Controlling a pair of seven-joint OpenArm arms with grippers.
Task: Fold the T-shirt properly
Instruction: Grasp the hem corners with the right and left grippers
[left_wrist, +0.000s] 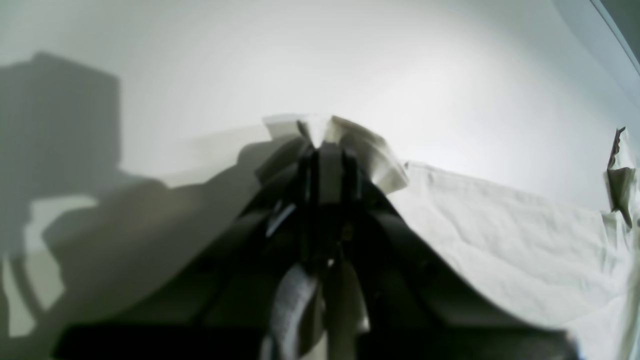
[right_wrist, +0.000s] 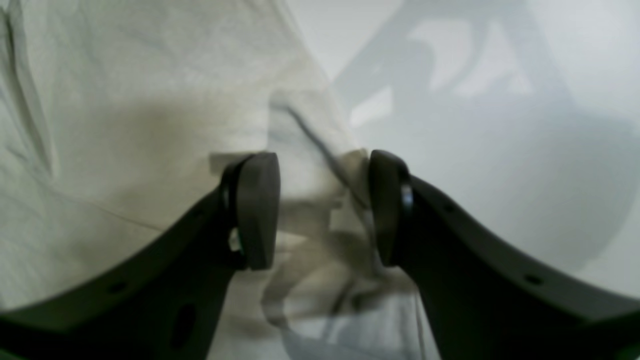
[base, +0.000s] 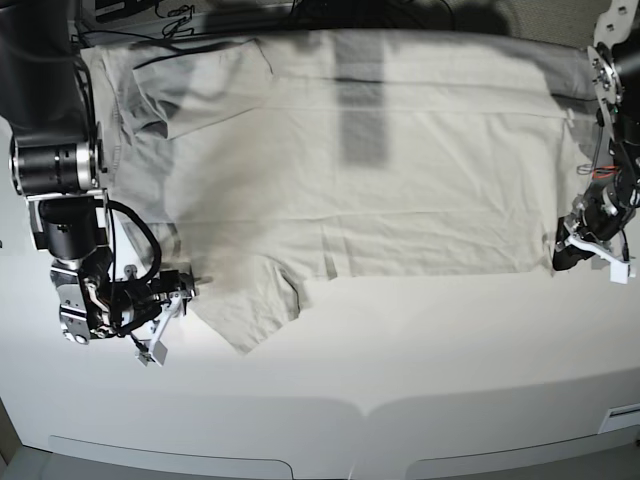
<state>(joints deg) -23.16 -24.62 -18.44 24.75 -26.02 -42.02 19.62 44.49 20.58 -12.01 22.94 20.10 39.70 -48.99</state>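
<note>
the t-shirt (base: 340, 180) lies spread flat on the white table (base: 400, 360). the left gripper (left_wrist: 320, 145) is clamped on a pinch of its hem. the right gripper (right_wrist: 324, 207) stands parted, sleeve cloth between its fingers (right_wrist: 257, 210).

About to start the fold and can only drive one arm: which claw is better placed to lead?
The left claw: it is already shut on the T-shirt at its hem corner. The right claw is open, its fingers either side of the sleeve edge, gripping nothing yet.
</note>
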